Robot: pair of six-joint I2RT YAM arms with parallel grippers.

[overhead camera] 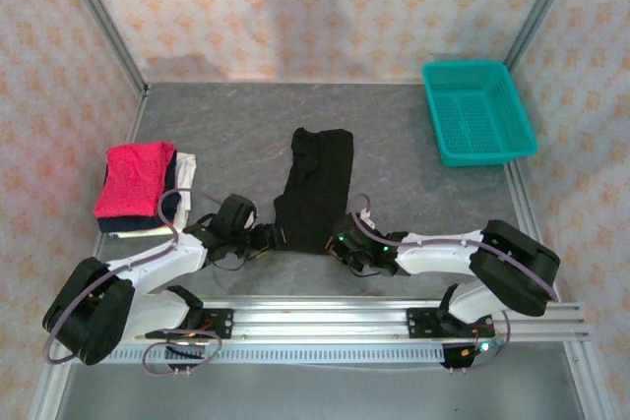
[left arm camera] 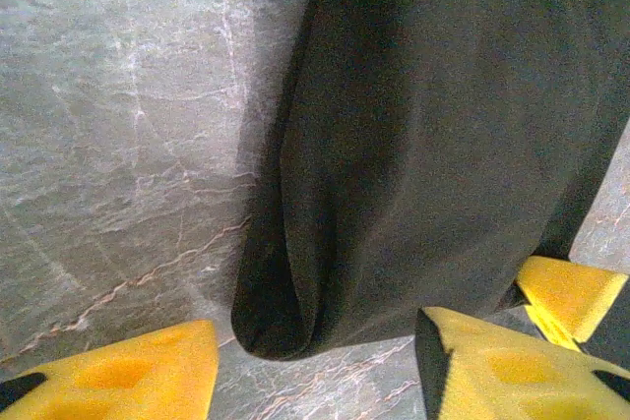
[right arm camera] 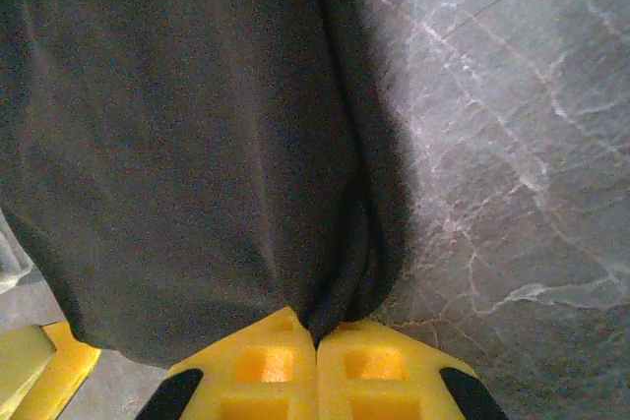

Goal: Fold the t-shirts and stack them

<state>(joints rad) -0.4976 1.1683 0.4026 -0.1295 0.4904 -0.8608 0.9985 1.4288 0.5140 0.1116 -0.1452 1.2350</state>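
From above, the black t-shirt lies folded long at mid-table, the left gripper and right gripper at its near corners. Left wrist view: yellow fingers apart, the shirt's folded corner between them — unpinched. Right wrist view: fingers pinched tight on the shirt's near edge.

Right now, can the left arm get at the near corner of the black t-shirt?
Probably yes. The left gripper has its fingers apart on either side of the black t-shirt at its folded corner, low over the table, and nothing seems to block the way.
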